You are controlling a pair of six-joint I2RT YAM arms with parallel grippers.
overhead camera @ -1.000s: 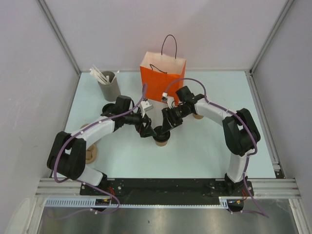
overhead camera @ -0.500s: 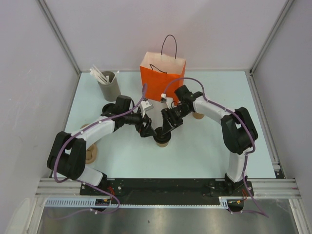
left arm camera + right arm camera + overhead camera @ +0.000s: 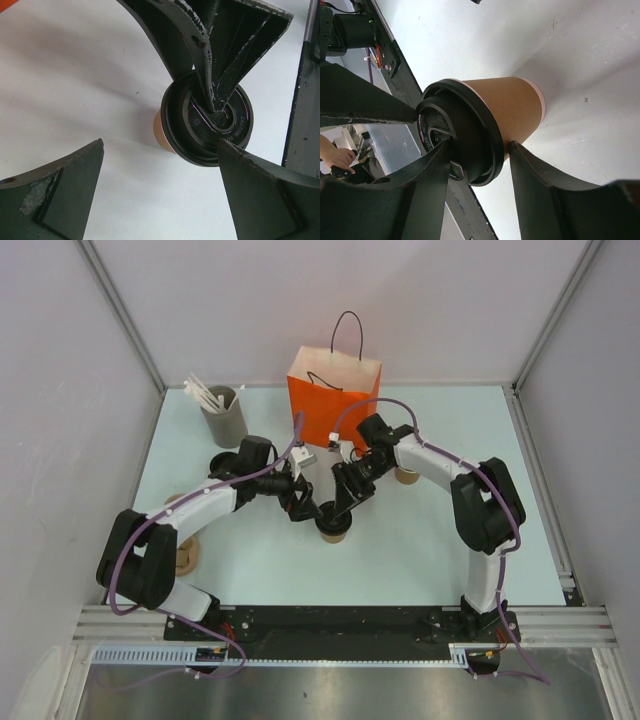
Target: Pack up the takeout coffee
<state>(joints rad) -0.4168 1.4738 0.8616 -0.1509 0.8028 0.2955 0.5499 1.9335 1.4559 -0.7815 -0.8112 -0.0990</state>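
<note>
The takeout coffee, a tan paper cup with a black lid, stands upright on the table in front of the orange paper bag. My right gripper reaches down onto it from the back right. In the right wrist view the right gripper has one finger lying on the lid's top and the other pressed to the cup's side just under the rim. My left gripper hangs wide open at the cup's left. In the left wrist view the left gripper holds nothing, one fingertip overlapping the lid's edge.
A grey holder with white straws stands at the back left, with a black stack near it. Tan cups sit by the left arm and behind the right arm. Walls close the table's sides and back.
The right gripper has narrowed onto the cup's lidded rim and its arm has shifted slightly left. The left arm and the cup stay where they were.
</note>
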